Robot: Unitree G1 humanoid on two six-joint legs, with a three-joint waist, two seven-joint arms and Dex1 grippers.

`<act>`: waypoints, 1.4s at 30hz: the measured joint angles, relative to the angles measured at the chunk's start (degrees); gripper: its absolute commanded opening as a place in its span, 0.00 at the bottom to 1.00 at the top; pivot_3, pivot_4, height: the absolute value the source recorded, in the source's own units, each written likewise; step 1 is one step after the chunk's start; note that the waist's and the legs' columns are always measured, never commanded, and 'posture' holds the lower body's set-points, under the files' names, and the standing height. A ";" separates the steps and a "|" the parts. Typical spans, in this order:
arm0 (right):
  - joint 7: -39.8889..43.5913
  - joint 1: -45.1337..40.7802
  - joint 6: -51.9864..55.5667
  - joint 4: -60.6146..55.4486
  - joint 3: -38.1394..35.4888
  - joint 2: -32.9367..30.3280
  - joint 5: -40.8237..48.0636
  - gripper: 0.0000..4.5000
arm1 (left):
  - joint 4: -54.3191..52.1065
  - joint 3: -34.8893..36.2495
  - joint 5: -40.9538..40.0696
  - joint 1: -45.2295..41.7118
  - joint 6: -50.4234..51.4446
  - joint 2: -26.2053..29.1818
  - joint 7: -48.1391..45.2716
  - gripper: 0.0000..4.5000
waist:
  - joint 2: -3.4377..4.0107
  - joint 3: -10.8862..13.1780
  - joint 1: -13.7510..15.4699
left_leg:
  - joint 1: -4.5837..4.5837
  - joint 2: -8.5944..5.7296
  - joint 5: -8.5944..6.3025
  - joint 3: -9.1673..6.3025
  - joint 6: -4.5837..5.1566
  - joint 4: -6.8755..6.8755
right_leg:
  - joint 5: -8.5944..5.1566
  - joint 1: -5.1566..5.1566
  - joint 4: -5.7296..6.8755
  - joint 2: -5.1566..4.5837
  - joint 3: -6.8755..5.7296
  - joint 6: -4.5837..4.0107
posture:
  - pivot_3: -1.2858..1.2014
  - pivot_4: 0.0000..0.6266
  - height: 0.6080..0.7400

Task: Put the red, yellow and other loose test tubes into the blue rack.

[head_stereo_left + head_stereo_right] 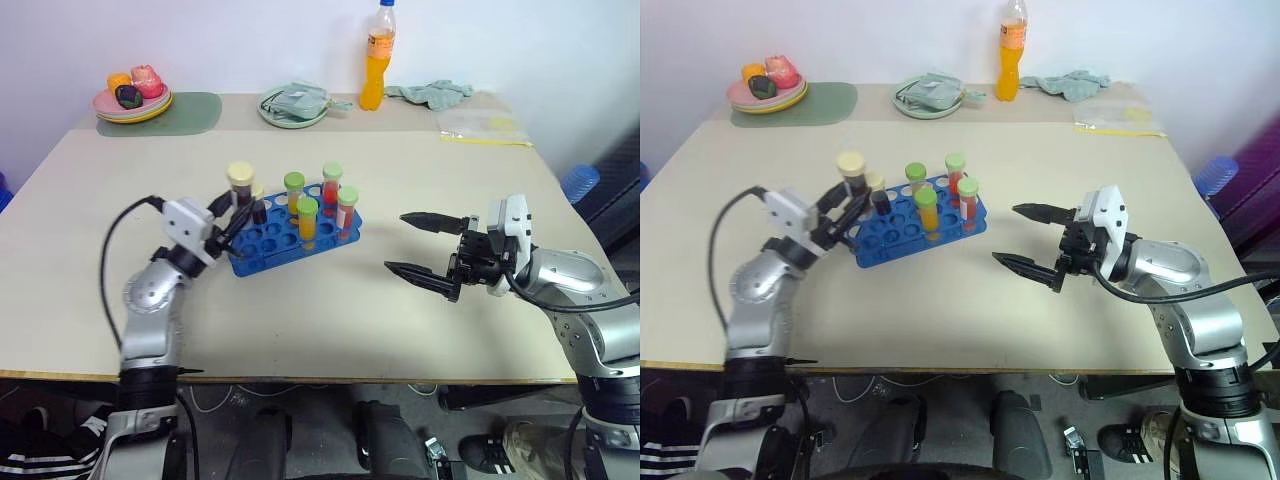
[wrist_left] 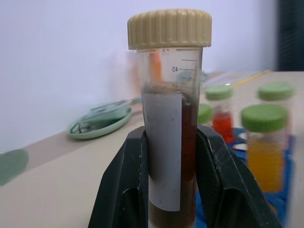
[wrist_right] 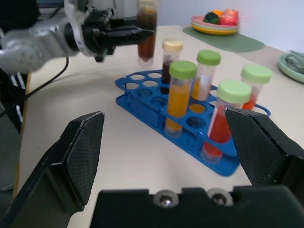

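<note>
Surface: beige table [image 1: 330, 300] against a pale wall, and I see the rack near its middle.
Blue rack: my blue rack [image 1: 262, 249] sits a little left of centre, tilted in plan, with several holes free at the end nearest my left arm.
Tubes in rack: I count four green-capped tubes standing upright, two orange ones [image 1: 307, 222] and two red ones [image 1: 347, 212], plus a cream-capped dark tube [image 3: 171, 59] at the far corner.
Left gripper: my left gripper [image 1: 232, 222] is clamped shut on the brown tube [image 2: 169, 118], fingers squeezing its lower half on both sides.
Brown tube: upright, cream cap on top, white label facing the wrist camera, dark brown liquid inside; I have it held above the rack's left end, close to the cream-capped tube, its bottom above the holes.
Right gripper: my right gripper [image 1: 420, 246] hangs spread wide and empty over bare table, to the right of the rack and apart from it, fingers pointing toward it.
Background: plate of toy food [image 1: 133, 101] at far left, green dish [image 1: 293, 105], orange drink bottle [image 1: 376, 60], cloth [image 1: 432, 93].
</note>
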 measured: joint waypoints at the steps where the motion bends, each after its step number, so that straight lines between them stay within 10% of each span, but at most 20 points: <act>1: -0.38 0.04 0.01 -0.21 -0.03 0.00 0.01 1.00 | 1.11 -1.18 0.20 -0.26 -1.05 -0.68 0.20 0.17 | 0.00 0.00 -0.06 | 0.00 0.00 0.00 0.00 0.00 0.00 | 0.00 0.00 -0.01 0.00 0.00 0.00 | 0.52 0.24 1.00; 42: -4.18 0.81 2.68 -2.24 -1.70 0.14 0.76 1.00 | -0.65 -8.77 4.76 7.74 -8.58 0.55 12.26 0.17 | 0.08 -0.04 -0.15 | 0.19 0.01 -0.02 -0.01 0.01 -0.09 | -0.19 0.11 -0.01 0.00 0.00 -0.04 | 0.52 0.24 1.00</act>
